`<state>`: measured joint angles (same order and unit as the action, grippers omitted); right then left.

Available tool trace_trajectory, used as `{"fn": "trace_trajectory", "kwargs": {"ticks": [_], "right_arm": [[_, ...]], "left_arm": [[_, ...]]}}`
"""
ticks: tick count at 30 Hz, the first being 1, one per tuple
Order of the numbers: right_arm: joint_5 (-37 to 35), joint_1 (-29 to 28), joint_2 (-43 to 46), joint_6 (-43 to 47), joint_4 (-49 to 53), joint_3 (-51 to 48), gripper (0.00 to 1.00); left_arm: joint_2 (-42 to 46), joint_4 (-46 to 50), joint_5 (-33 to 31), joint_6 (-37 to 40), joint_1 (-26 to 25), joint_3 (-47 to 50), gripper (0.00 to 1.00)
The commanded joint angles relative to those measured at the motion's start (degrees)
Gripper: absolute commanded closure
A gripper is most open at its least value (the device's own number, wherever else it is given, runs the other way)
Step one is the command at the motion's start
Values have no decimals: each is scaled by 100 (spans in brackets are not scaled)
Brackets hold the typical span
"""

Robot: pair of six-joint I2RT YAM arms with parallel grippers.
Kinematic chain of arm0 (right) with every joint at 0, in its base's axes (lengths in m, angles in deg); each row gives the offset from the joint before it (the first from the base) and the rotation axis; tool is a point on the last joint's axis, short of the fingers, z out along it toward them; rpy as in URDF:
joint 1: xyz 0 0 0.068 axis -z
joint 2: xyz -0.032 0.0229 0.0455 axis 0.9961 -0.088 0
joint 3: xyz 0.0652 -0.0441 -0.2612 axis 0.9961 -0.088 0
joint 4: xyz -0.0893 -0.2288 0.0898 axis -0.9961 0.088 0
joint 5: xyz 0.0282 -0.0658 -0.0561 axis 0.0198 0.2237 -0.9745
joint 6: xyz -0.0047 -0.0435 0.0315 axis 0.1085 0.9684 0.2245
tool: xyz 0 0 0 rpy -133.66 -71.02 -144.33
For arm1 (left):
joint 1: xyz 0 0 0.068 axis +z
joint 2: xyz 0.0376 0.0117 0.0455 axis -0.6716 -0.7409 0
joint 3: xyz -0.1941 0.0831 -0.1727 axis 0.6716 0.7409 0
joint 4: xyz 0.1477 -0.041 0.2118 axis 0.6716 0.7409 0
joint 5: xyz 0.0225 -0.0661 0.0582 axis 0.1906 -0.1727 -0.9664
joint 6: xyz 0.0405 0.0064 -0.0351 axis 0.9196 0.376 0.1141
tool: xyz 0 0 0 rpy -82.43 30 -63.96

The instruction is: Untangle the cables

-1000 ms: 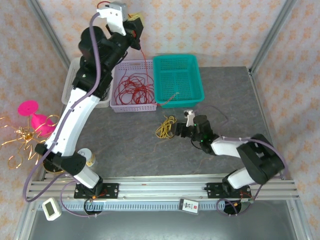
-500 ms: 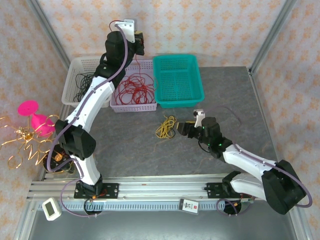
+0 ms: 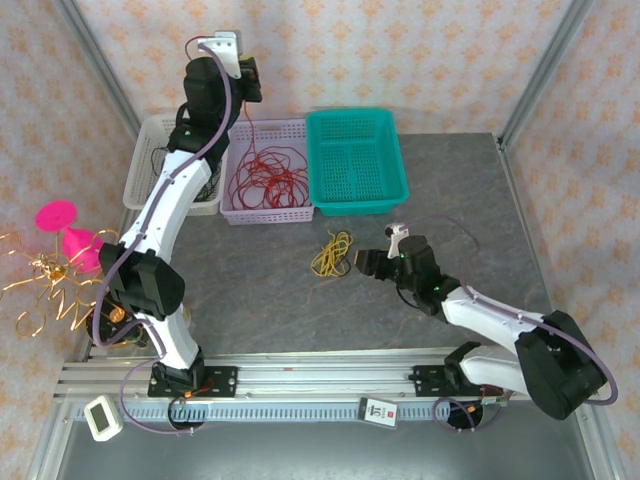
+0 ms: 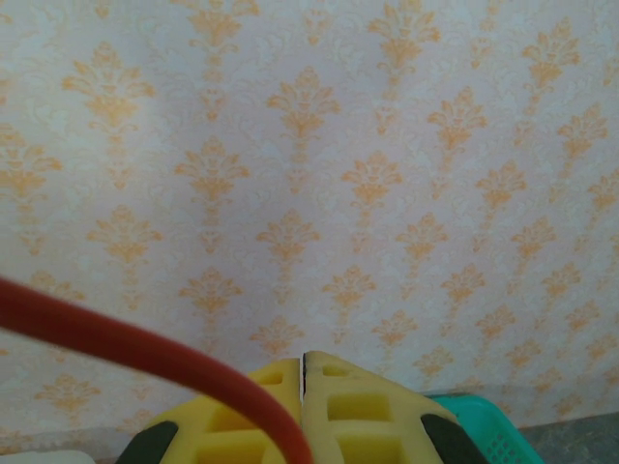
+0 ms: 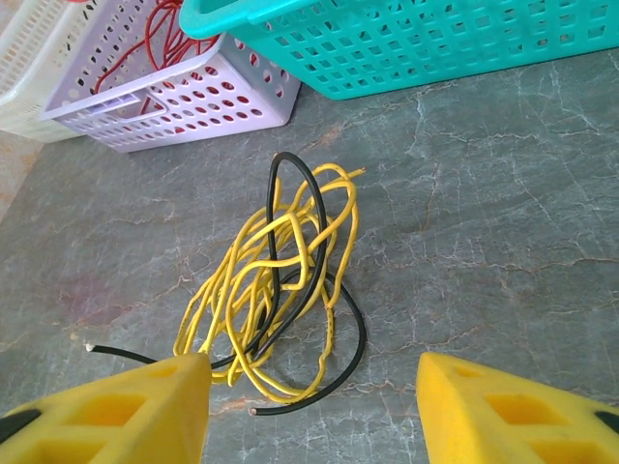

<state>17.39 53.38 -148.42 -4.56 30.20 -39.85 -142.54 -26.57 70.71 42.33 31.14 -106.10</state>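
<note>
Spreading under both arms, the grey table point(image 3: 450, 200) carries a teal basket point(image 3: 360, 206) and a lavender basket point(image 3: 268, 217), both well ahead of the right pincer point(image 5: 309, 367) and below the raised left pincer point(image 4: 303, 406). The red cable point(image 3: 268, 175) lies in loose, overlapping loops inside the lavender basket, and one strand rises from that heap straight up to the left pincer. That pincer is high above the baskets with its yellow pads pressed together, the red strand running across them and pinched at their seam. The yellow cable point(image 3: 330, 255) sits on the bare table as a small knotted bundle of loops, just ahead of the right pincer, with a thin black wire point(image 5: 364, 333) threaded through it. The right pincer is low over the table, jaws about half apart, holding nothing and touching neither wire.
</note>
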Motion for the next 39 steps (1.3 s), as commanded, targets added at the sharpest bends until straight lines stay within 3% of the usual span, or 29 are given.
{"fn": "trace_trajectory", "kwargs": {"ticks": [1, 4, 7, 20, 21, 25, 31, 35, 39], "right_arm": [[-173, -11, -67, 34, -23, 155, 42], [-136, -11, -238, -32, -62, 200, 42], [-112, -14, -300, -63, 96, 317, 42], [-393, -14, 250, -108, 996, 356, 41], [-385, -12, 226, -115, 1057, 373, 41], [-359, -7, -64, -127, 1385, 614, 40], [-148, -7, -724, -211, 1360, 1195, 40], [-417, 15, -1152, 76, 1185, 1537, 40], [135, 37, -1768, 584, 783, 1892, 44]], "left_arm": [[161, -198, 250, -95, 32, 222, 100], [-97, -542, 792, -262, 30, 534, 100], [-551, -547, 944, -395, 25, 513, 100], [-2312, -101, -74, -437, 26, 542, 100], [-2376, -56, -81, -509, 24, 576, 97], [-2404, 39, -19, -638, 24, 790, 60], [-1746, 110, -327, -672, 19, 1525, 46], [-860, -4, -311, -688, 19, 2293, 39], [246, -77, -265, -688, -22, 3169, 36]]}}
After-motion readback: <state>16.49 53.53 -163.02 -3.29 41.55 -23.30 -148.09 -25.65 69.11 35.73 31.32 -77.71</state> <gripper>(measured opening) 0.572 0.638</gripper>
